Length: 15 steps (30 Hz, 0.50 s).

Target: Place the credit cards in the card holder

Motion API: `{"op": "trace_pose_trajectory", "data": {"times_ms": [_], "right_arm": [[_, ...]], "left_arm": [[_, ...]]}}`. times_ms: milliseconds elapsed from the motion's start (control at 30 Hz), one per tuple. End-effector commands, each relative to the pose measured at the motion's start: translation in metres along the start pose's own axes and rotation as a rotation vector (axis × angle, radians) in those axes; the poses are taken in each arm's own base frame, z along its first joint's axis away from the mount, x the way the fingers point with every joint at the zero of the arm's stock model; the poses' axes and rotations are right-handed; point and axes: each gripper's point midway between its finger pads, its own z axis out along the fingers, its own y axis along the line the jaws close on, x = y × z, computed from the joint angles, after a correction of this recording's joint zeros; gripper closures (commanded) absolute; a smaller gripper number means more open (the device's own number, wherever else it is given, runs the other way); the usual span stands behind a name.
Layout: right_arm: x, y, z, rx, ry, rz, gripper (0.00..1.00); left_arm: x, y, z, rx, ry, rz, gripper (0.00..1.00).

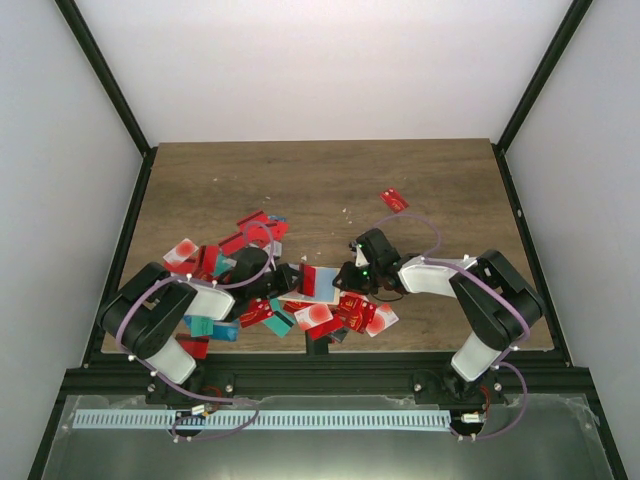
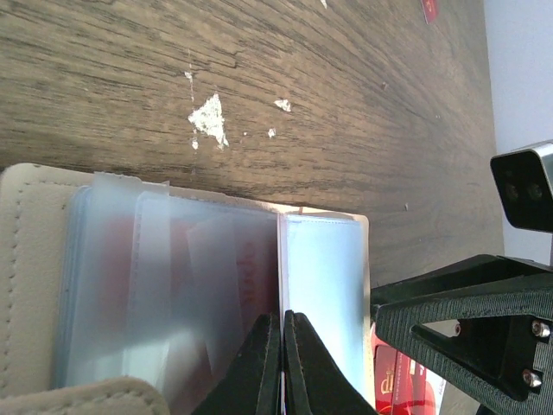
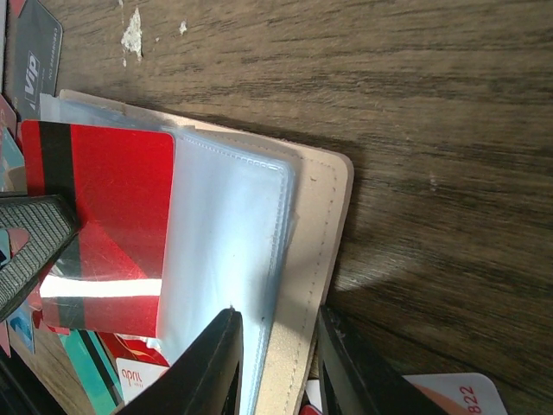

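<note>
— Black fingers are right up close, at the bottom of the left wrist view. That is the left gripper (image 2: 282, 333), pressed tight together. What is it pinching?
— Something thin and flat, seen from its edge. In the right wrist view a red card (image 3: 108, 216) has a grey pad on its left end. So I think it is that card.
— Where is the card holder (image 3: 315, 225)?
— It lies open on the table (image 1: 330, 185), low in the middle of the top view, between the two arms. Its blue see-through pockets face up.
— And the right gripper (image 3: 276, 328)?
— It is low in its own view, with one finger on each side of the holder's tan edge, closed around it. It looks like it is there to stop the holder from sliding.
— Which way must the card go?
— The pockets lie just to the right of the card in the right wrist view. The card's long side runs up and down there, next to the pocket's edge. So I think the left arm must push it to the right, flat and straight.
— Is it in a pocket yet?
— I cannot tell. It is held at a tilt over the pockets, with only its edge down at them.
— And the other credit cards (image 1: 205, 262)?
— They are loose around the left arm and below the holder in the top view, with one farther off at the right.
</note>
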Motion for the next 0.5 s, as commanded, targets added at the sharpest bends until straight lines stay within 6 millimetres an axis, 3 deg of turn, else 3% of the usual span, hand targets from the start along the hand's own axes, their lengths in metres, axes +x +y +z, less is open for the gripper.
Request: {"op": "trace_pose_trajectory", "data": {"times_ms": [0,467], "right_arm": [[0.014,-0.019,0.004,0.056,0.04,0.035,0.73],[0.013,-0.018,0.004,0.052,0.042,0.035,0.73]], "left_arm": [[0.009,0.003,-0.002,-0.002,0.023,-0.027,0.96],[0.02,0.001,0.006,0.024,0.102,-0.046,0.96]]}}
